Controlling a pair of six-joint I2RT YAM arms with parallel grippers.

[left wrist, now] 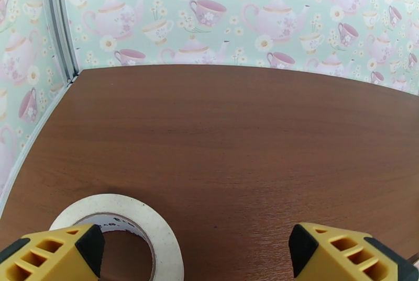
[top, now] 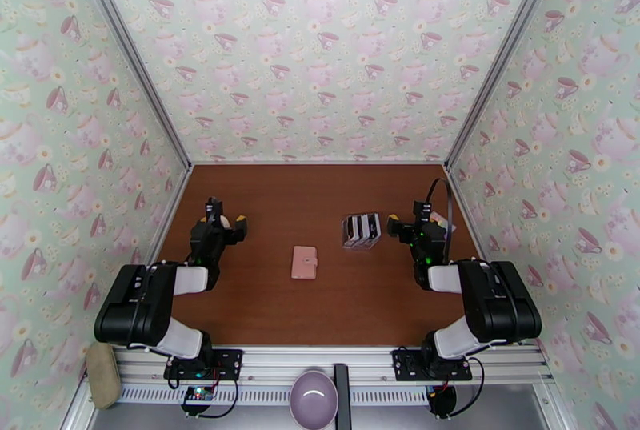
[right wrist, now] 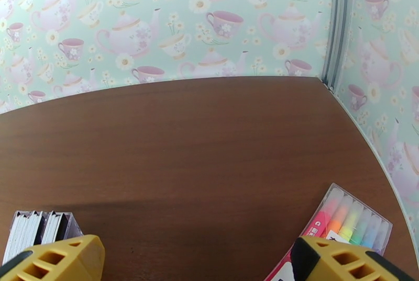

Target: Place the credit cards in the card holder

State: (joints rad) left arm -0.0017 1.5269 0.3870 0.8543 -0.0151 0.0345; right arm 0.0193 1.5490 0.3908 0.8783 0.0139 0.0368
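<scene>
The table (top: 264, 199) is reddish-brown wood grain. The walls (top: 320, 47) are mint green, patterned with pink teapots, teacups and white daisies. The card holder (top: 304, 262) is pale pink. At two o'clock from it, the credit cards (top: 362, 231) show white and black edges. The tape roll (left wrist: 120, 204) is cream, the pen pack (right wrist: 348, 219) pastel rainbow, and the bowl (top: 314, 398) at six o'clock is lilac.

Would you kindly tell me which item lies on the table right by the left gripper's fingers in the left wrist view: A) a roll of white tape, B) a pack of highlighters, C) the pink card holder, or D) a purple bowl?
A: the left wrist view shows a white tape roll lying flat on the table, just ahead of the open left gripper.
</scene>
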